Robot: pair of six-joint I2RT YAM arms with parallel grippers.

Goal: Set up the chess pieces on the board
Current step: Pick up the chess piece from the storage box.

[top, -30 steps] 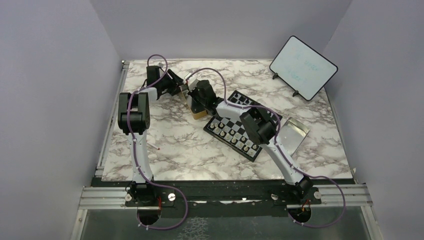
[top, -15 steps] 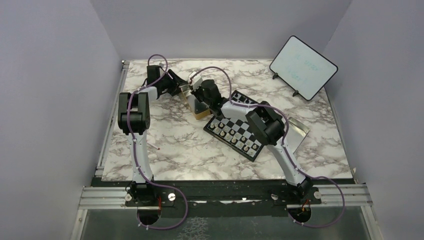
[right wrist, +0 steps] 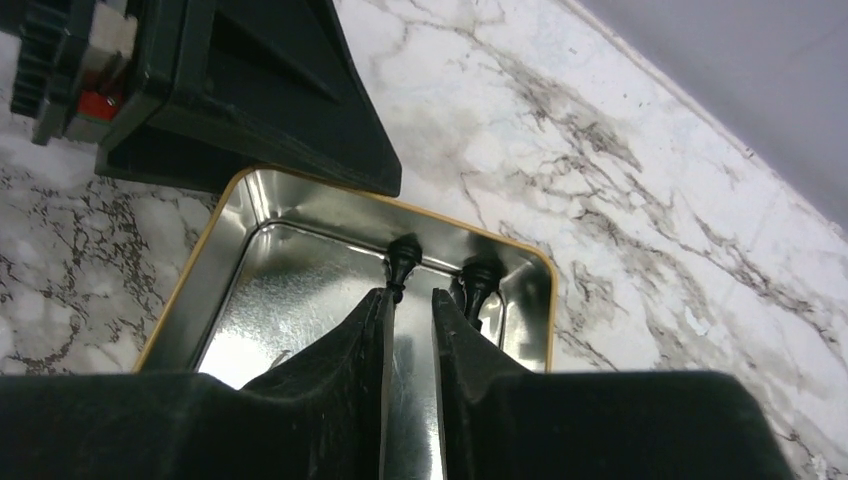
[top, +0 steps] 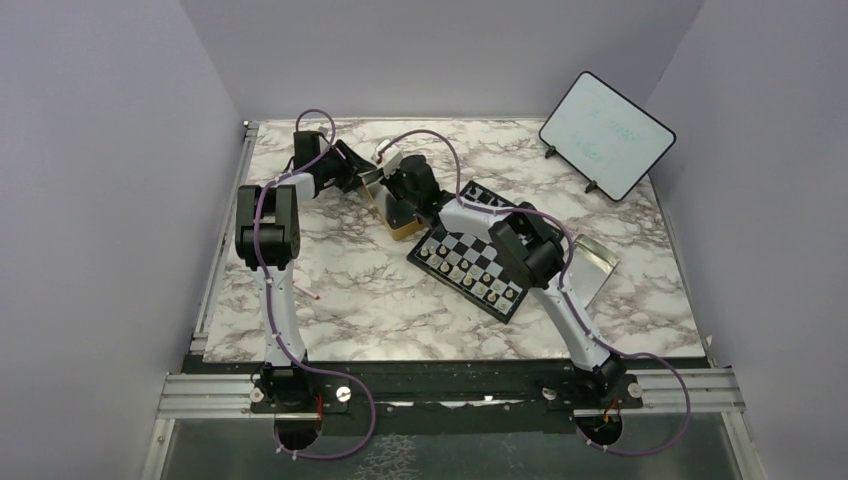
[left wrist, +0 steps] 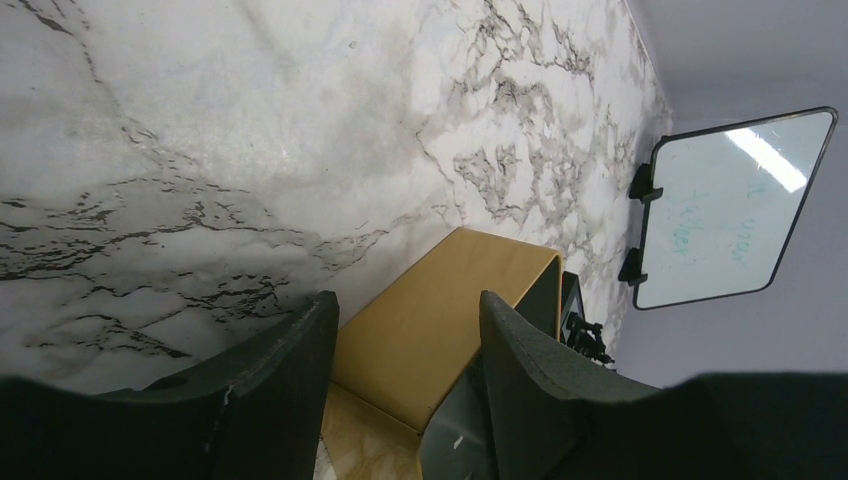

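From above, the gold tin point(top: 393, 222) is mostly hidden under both arms; that view only tells me the board point(top: 470, 255) lies just right of it, chess pieces point(top: 468, 272) ranked along its near and far sides. The right wrist camera looks straight into the tin: two black pieces point(right wrist: 403, 258) stand by its far wall, and the right gripper point(right wrist: 412, 296) hangs just short of them, fingers parted by a thin slit with nothing between. The left wrist camera shows the tin's outside instead, the left gripper point(left wrist: 407, 300) about half open and clamped across it. A second ago the right fingers were pressed together; the left arm has barely shifted. Bare marble table point(top: 330, 290) stretches left of the tin and nearer than it; a metal tray point(top: 588, 268) and a white tablet point(top: 607, 135) sit well to its right, beyond the board.
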